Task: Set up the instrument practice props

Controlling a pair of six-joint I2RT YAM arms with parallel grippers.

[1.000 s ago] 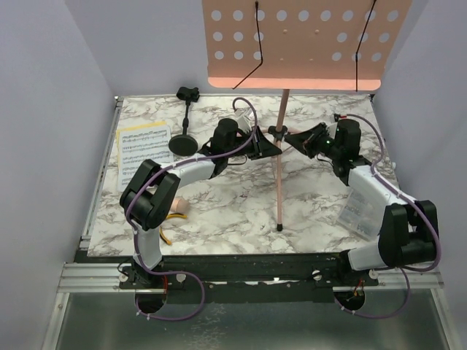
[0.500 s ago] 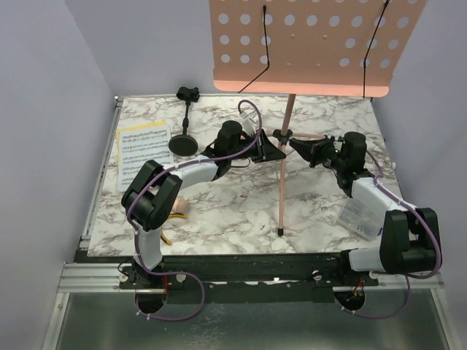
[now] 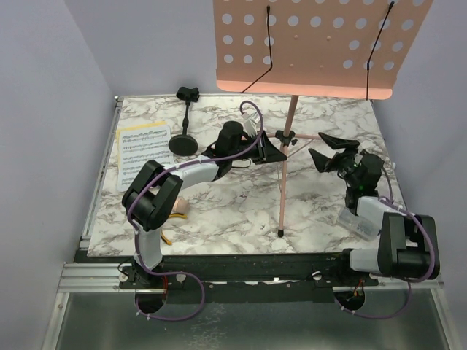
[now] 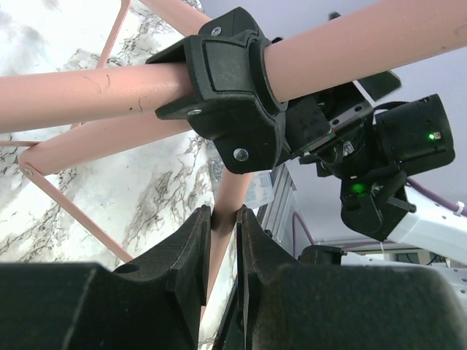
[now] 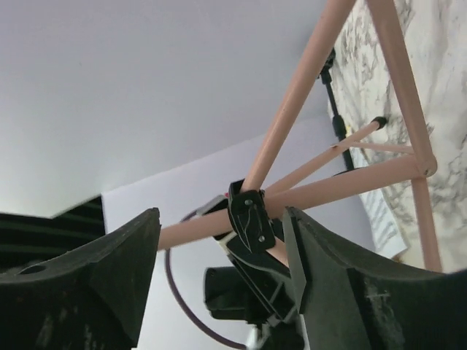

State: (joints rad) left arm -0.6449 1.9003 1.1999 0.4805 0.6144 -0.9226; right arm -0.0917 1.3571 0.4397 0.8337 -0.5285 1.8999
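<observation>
The pink perforated music-stand desk (image 3: 321, 44) stands high on its pink pole (image 3: 287, 160), tripod legs spread on the marble table (image 3: 233, 208). My left gripper (image 3: 276, 152) (image 4: 223, 219) is shut on a pink tripod leg (image 4: 222, 211) just below the black hub (image 4: 233, 95). To the right of the hub (image 5: 252, 219), my right gripper (image 3: 327, 148) (image 5: 222, 248) is open and holds nothing. White and yellow sheet-music pages (image 3: 144, 149) lie at the left. The black round-based mic stand (image 3: 184, 138) lies beside them. A beige toy microphone (image 3: 180, 209) lies partly hidden by the left arm.
Yellow-handled pliers (image 3: 166, 235) lie near the front left edge. A clear plastic box (image 3: 357, 215) sits under the right forearm. Purple walls close in the left, back and right sides.
My right gripper has opened, let go of the stand near the hub and drawn back to the right. The stand has shifted slightly right. The left gripper keeps its hold.
</observation>
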